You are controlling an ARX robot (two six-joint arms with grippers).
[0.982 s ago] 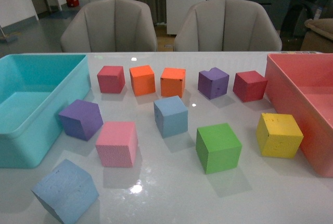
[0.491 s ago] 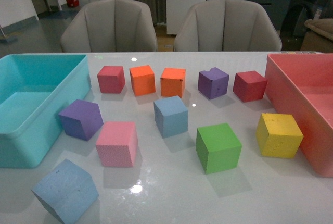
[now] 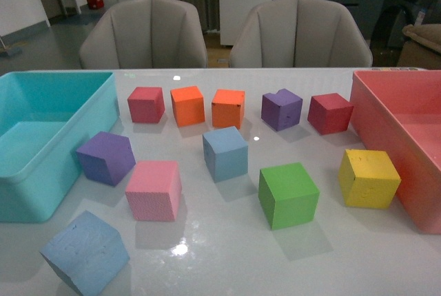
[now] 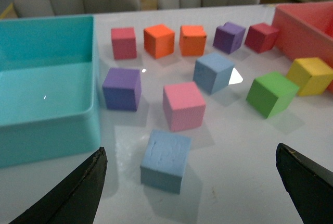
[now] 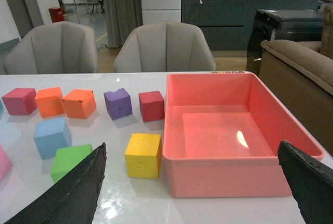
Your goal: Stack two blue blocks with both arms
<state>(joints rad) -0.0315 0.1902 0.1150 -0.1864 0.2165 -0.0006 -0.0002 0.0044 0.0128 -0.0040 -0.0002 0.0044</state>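
Two pale blue blocks lie apart on the white table. One blue block [image 3: 85, 252] sits at the front left, turned at an angle; the left wrist view shows it [image 4: 165, 160] just ahead of my open left gripper [image 4: 192, 190], whose black fingertips [image 4: 78, 193] frame it from a distance. The other blue block [image 3: 225, 153] rests mid-table, also visible in the left wrist view [image 4: 213, 72] and the right wrist view [image 5: 52, 136]. My right gripper [image 5: 195, 190] is open, facing the pink bin, holding nothing. Neither arm shows in the front view.
A turquoise bin [image 3: 41, 172] stands at the left, a pink bin [image 3: 386, 131] at the right. Red [image 3: 146, 104], orange [image 3: 188, 105], orange [image 3: 229, 107], purple [image 3: 281, 109] and dark red [image 3: 330, 113] cubes line the back. Purple [image 3: 105, 157], pink [image 3: 154, 190], green [image 3: 288, 195] and yellow [image 3: 368, 178] cubes sit nearer.
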